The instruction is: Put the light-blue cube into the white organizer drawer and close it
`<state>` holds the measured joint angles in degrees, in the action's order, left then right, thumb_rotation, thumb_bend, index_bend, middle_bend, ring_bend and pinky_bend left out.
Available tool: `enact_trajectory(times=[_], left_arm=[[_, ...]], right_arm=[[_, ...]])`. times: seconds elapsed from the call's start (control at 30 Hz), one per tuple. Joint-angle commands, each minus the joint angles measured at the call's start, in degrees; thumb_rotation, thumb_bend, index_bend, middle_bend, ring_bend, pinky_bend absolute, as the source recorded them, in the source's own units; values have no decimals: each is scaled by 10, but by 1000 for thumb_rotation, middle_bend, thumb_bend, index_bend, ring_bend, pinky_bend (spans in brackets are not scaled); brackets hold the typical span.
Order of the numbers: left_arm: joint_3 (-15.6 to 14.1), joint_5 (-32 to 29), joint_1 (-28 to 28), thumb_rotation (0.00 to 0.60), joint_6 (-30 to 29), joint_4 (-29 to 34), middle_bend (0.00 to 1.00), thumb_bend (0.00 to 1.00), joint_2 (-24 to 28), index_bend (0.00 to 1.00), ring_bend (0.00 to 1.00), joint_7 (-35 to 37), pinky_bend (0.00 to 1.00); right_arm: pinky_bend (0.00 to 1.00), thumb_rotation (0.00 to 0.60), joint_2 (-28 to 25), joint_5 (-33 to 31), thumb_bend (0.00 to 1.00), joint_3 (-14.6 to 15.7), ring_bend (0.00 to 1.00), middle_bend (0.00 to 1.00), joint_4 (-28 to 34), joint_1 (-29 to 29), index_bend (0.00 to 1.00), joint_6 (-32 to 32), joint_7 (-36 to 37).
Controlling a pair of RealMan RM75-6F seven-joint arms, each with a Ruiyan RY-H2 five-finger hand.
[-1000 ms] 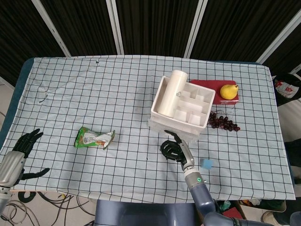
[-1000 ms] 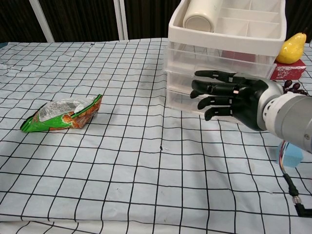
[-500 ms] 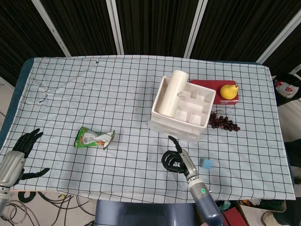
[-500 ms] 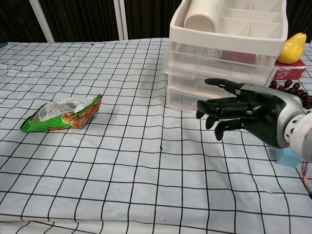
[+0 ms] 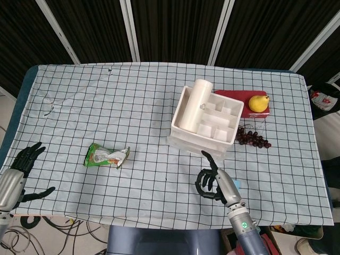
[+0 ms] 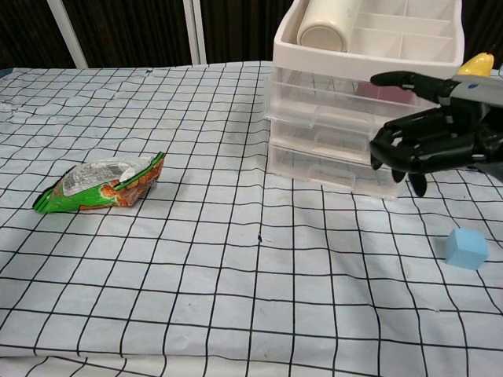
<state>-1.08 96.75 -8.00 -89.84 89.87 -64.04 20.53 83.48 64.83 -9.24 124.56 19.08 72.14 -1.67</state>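
From the head view, the right hand (image 5: 215,183) hovers empty, fingers half curled, at six o'clock of the white organizer (image 5: 204,121), left hand (image 5: 16,172) splayed; from the chest view, the light-blue cube (image 6: 467,248) sits on the surface at five o'clock of that right hand.

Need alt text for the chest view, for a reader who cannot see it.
The right hand, empty with fingers half curled, hovers before the white organizer, whose drawers look closed. The light-blue cube sits on the checked tablecloth below it; a green snack packet lies far left.
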Motion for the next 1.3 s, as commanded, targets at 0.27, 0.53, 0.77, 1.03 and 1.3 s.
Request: enact_trajectory(times=[0.27,0.53,0.77,1.03,1.3], left_arm=[[3,-1,1,600,-5,-4,0,21,-2,0,0,5,0],[3,-2,0,600,-4,-4,0,20,-1,0,0,5,0],[2,-3,-1,600,-2,-3,0,20,-1,0,0,6,0],[0,-4,-2,600,3,-2,0,21,0,0,0,6,0],[-1,-5,-2,600,6,0,0,21,0,0,0,3,0]], right_arm=[[647,600,-32,-63,383,-38,594,572,7,6,102,17,-34],[647,600,-30,-92,383,-35,595,572,1,10,169,14,-42],[647,600,-22,-109,382,-35,595,573,-10,14,171,14,-48],[647,600,-25,-126,385,-37,597,574,-11,14,385,13,-47],[646,600,-41,-93,385,-8,597,574,15,-3,396,12,-36]])
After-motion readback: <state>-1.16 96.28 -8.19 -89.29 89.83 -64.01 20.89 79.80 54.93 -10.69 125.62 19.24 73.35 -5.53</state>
